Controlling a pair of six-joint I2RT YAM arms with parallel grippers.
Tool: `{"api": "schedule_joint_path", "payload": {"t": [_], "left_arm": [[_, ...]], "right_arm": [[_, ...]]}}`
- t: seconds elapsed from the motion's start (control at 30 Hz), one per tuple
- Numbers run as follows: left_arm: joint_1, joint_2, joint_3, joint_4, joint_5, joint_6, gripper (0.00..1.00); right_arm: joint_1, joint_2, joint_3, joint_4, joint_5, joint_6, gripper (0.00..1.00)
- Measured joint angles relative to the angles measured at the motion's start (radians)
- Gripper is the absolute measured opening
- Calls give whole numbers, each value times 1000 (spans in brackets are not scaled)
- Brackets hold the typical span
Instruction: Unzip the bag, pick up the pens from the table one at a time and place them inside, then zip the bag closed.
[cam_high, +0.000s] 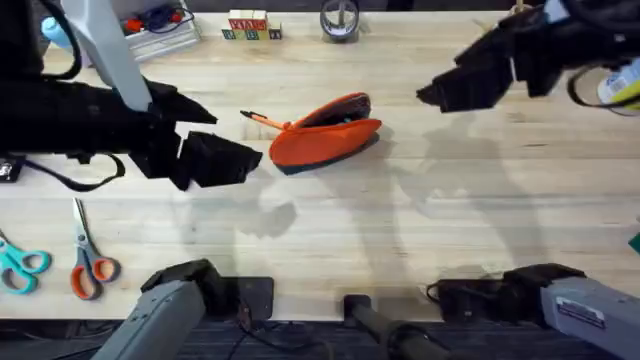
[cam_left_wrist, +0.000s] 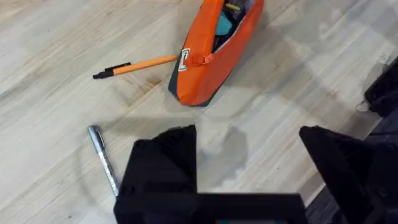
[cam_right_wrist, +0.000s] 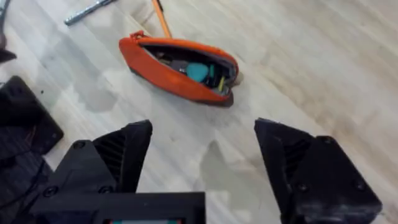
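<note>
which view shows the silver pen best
The left wrist view: the silver pen lies whole on the table, apart from the orange pen and the bag. The right wrist view catches it at the frame's corner. Overhead, the left arm covers that spot.

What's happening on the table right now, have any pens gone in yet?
Not yet. The bag lies unzipped on the table, with other items showing inside. The orange pen lies beside the bag's end and the silver pen lies further off, both on the wood. The left tool hovers open near the silver pen; the right tool hangs open and empty to the right of the bag.
</note>
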Motion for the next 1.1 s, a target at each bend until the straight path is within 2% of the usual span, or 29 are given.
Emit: {"api": "schedule_joint_path", "payload": {"t": [0.3, 0.4, 0.57, 0.83, 1.1], "left_arm": [[0, 0, 0, -5, 0, -2, 995], [0, 0, 0, -20, 3, -31, 995], [0, 0, 0, -23, 42, -133, 996], [0, 0, 0, -23, 70, -260, 996], [0, 0, 0, -11, 143, -454, 996]], "right_arm": [[0, -26, 3, -64, 21, 15, 996], [0, -26, 3, -64, 24, 15, 996], [0, -26, 3, -64, 24, 15, 996], [0, -26, 3, -64, 24, 16, 996], [0, -26, 3, -64, 24, 16, 996]]}}
